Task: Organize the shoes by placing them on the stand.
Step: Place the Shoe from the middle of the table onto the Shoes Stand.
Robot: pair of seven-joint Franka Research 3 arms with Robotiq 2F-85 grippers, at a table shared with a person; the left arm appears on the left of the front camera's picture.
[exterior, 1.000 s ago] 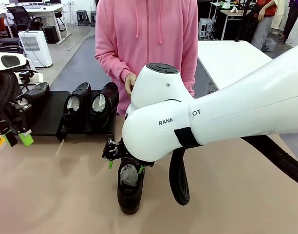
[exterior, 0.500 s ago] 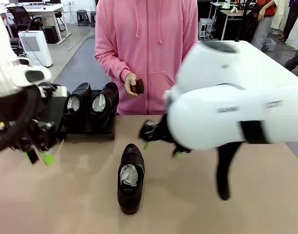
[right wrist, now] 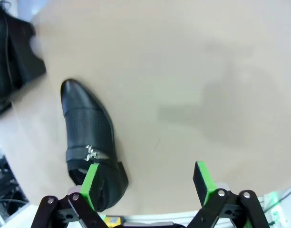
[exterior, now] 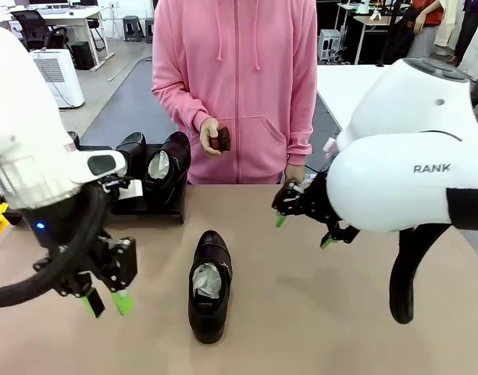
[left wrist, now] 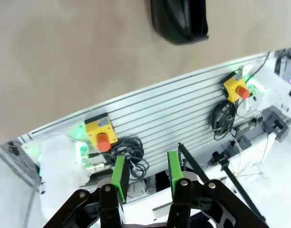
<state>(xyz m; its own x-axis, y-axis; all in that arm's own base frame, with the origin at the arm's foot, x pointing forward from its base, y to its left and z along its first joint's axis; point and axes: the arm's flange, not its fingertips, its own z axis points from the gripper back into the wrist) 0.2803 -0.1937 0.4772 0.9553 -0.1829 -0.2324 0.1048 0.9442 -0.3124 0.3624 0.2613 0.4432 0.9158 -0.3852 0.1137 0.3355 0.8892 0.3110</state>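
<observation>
With one shoe (exterior: pixel 208 285) lying alone on the near table, toe toward the stand (exterior: pixel 157 205) at far left, and both the half-open left gripper (exterior: pixel 103 302) and wide-open right gripper (exterior: pixel 304 222) empty, grip across its heel, then lift level.
</observation>
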